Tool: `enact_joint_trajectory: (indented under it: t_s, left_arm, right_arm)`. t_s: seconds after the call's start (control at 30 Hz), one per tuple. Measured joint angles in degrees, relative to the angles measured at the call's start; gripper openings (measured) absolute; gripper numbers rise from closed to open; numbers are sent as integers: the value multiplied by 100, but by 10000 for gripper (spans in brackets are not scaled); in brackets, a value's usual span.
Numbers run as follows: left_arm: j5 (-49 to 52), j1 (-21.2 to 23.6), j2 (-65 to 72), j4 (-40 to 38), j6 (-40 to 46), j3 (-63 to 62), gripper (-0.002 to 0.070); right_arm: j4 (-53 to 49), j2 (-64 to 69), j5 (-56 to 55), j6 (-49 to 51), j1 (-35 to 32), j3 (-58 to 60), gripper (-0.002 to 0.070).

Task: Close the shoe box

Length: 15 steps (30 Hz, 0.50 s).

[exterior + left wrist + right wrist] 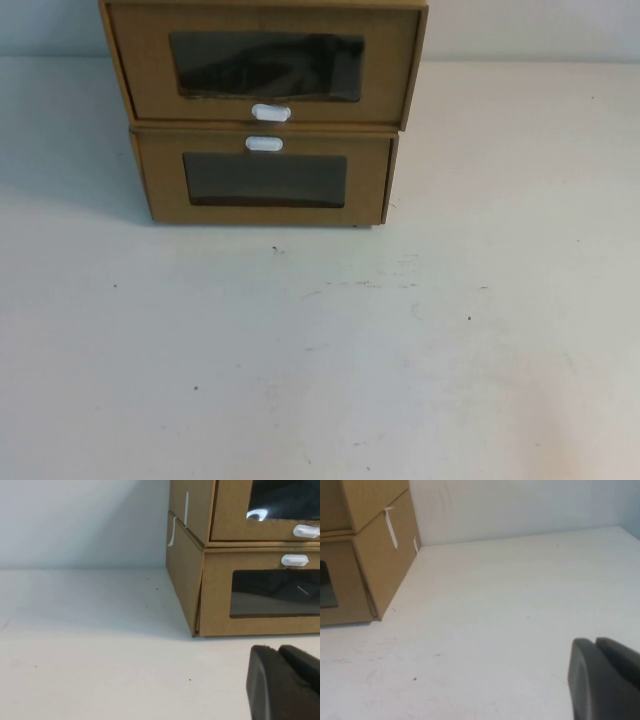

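Observation:
Two brown cardboard drawer boxes stand stacked at the back of the table. The upper one is the shoe box (265, 70): its white oval tab (271, 112) sits below its clear window. Its front seems to stand slightly forward of the lower box. It also shows in the left wrist view (235, 530). Neither gripper shows in the high view. My left gripper (277, 650) is shut and empty, low over the table in front of the boxes' left corner. My right gripper (595, 641) is shut and empty, over bare table to the right of the boxes.
The lower box (265, 185) has its white tab (264, 143) above its window and carries the shoe box. The white table (320, 350) stretches in front. A pale wall (510, 505) rises behind.

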Motion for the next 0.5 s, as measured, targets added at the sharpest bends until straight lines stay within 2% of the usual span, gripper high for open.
enact_joint_trajectory:
  t_s: [0.33,0.5]
  left_arm:
    - [3,0,0,0,0,0,-5]
    - [12,0,0,-8,0,0,-5]
  right_arm:
    - [25,0,460,-36,-5,0,-11]
    - [670,0,1023,-833,-5,9,-12]
